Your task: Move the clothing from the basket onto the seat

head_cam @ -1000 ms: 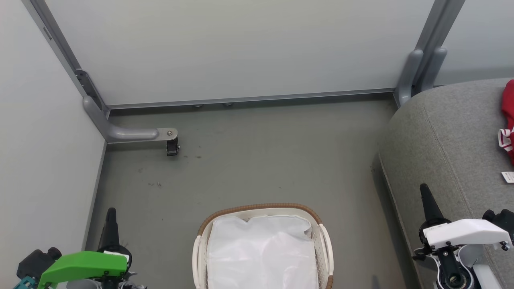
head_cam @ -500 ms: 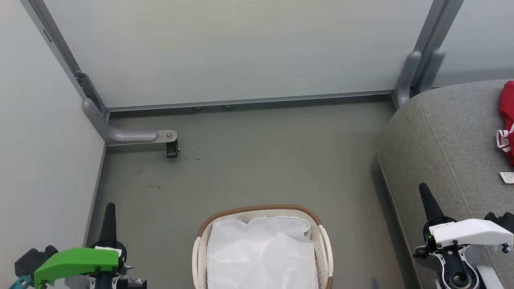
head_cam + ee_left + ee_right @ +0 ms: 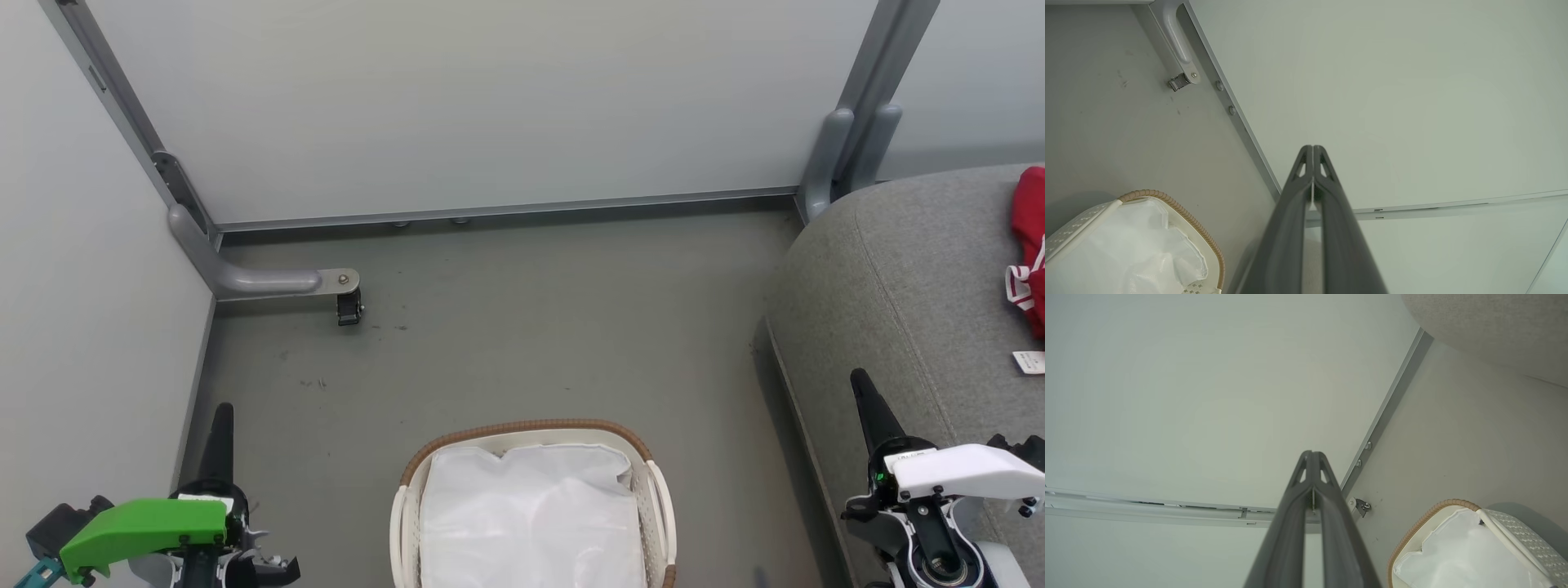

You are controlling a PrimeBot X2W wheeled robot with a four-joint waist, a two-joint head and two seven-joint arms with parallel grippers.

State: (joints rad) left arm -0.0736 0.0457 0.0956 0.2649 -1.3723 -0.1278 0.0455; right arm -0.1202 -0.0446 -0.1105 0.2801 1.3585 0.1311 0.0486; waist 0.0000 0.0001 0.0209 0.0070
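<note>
The clothing (image 3: pixel 1030 204) and basket (image 3: pixel 522 426) run past the head view's edges.

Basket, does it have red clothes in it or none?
None that show: inside the basket lies just the white liner; the red clothing is on the grey seat.

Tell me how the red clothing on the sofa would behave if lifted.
Probably floppy: the red clothing lies crumpled on the sofa, so it should drape and sag. Likely light, being thin-looking fabric. Its loose white-striped trim might dangle.

The left gripper (image 3: pixel 222 411) is topped by a bright green cover (image 3: pixel 143 532), the right gripper (image 3: pixel 858 376) by a white cover (image 3: pixel 963 471) set with dark screws (image 3: pixel 908 495). Long, dark, tapered fingers (image 3: pixel 1290 212) are pierced by triangular cut-outs (image 3: pixel 1301 169).
</note>
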